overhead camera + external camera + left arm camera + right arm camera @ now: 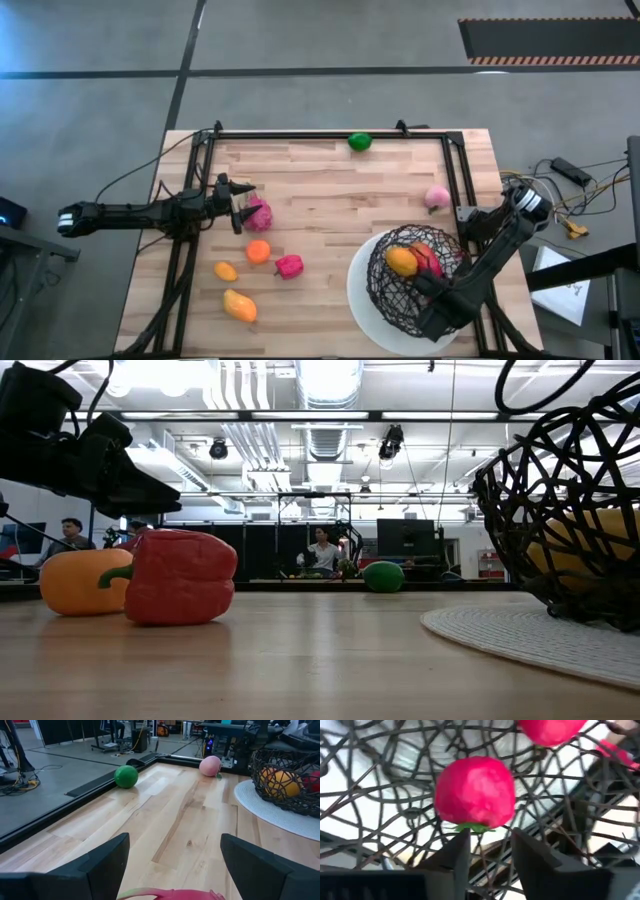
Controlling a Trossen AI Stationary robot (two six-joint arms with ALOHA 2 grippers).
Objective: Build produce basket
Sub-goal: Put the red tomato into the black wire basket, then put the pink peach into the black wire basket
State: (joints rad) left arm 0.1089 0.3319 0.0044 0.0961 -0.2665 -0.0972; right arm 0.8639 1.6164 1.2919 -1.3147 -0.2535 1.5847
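Observation:
The black wire basket stands on its white round base at the table's near right, holding an orange fruit and a red one. My right gripper reaches into it, open by a narrow gap, fingertips just short of a red fruit. My left gripper is open at the table's left, its fingers above a magenta fruit. Orange, magenta and yellow-orange pieces lie near it on the wood. My right gripper has its fingertips right at the red fruit's green stalk end; whether they touch it I cannot tell. The fingers slant down into the basket from the table's right. The fruit lies on the wire mesh.
A green ball rests at the far rail and a pink fruit by the right rail. Black frame rails run round the table. Bare wood lies in the middle. People sit in the room behind.

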